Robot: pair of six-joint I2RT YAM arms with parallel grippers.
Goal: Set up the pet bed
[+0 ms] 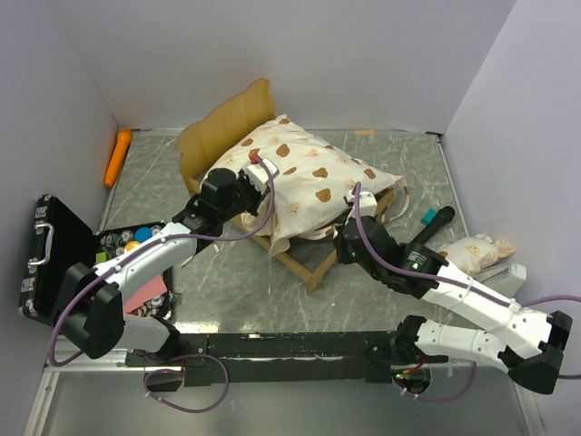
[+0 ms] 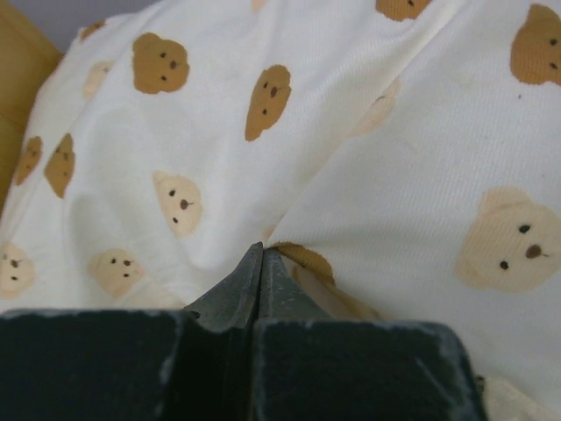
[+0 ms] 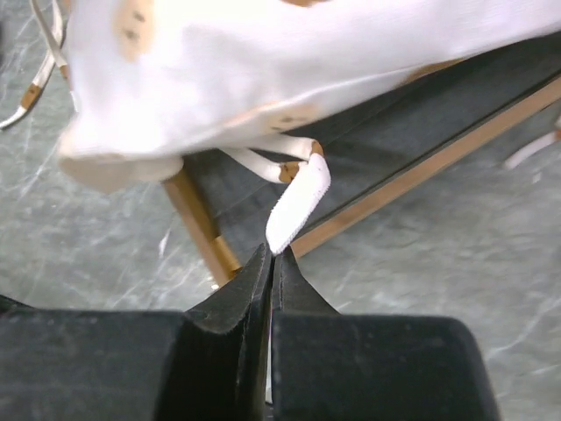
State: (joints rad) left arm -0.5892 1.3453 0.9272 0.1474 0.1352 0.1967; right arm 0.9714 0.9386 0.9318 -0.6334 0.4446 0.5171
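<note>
At centre, pet bed point(image 1: 310, 265): light-wood frame standing askew on the grey surface point(image 1: 236, 272), its wavy headboard point(image 1: 222, 123) toward the far left.
Mattress point(image 1: 300, 177): cream, bear-printed, draped over the frame and raised off its grey base point(image 3: 394, 149), not lying flat.
Left gripper point(image 2: 261, 254): jaws closed, pinching a fold at the mattress's left edge.
Right gripper point(image 3: 273, 254): jaws closed on the end of a white tie strap point(image 3: 298, 206) hanging from the mattress's near right corner.
Pillow point(image 1: 472, 250): matching print, on the surface, right of the bed and apart from it.
Black case point(image 1: 54, 254): open, at the left edge.
Orange object point(image 1: 118, 156): far left corner, beside the wall.
</note>
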